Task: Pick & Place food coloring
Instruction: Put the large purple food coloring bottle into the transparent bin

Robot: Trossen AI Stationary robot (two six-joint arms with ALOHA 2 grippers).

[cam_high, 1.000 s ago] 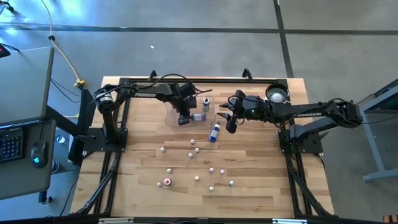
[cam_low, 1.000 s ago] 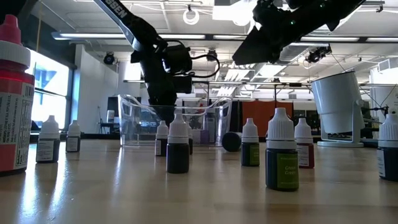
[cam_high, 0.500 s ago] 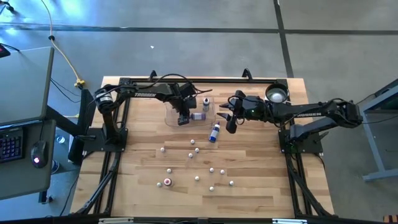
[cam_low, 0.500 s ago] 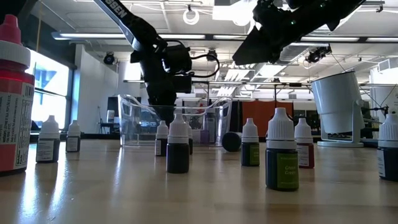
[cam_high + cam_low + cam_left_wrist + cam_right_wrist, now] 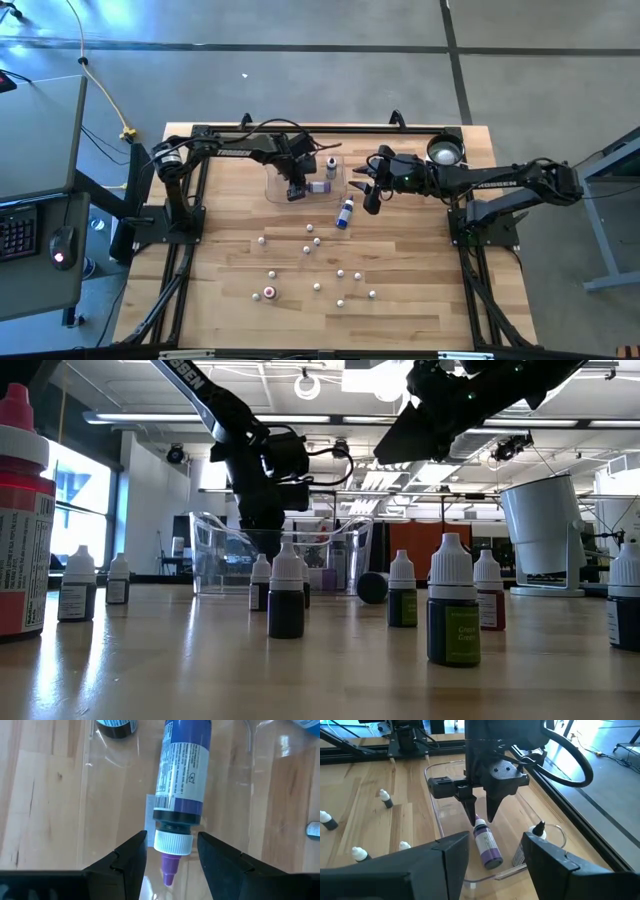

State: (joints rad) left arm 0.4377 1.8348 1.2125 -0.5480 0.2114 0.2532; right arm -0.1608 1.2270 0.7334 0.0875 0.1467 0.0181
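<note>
Left wrist view: purple food coloring bottle (image 5: 182,775) lies on its side in the clear tray (image 5: 280,192) at bench 12 o'clock, left gripper (image 5: 171,851) spread astride its cap; likely light, rigid, slick, roll-prone — grip the labelled body crosswise.

The left gripper (image 5: 295,190) covers part of the tray (image 5: 276,192) over a lying purple bottle (image 5: 183,785). Small bottles (image 5: 318,264) dot the table's middle; bare wood (image 5: 420,250) flanks them
</note>
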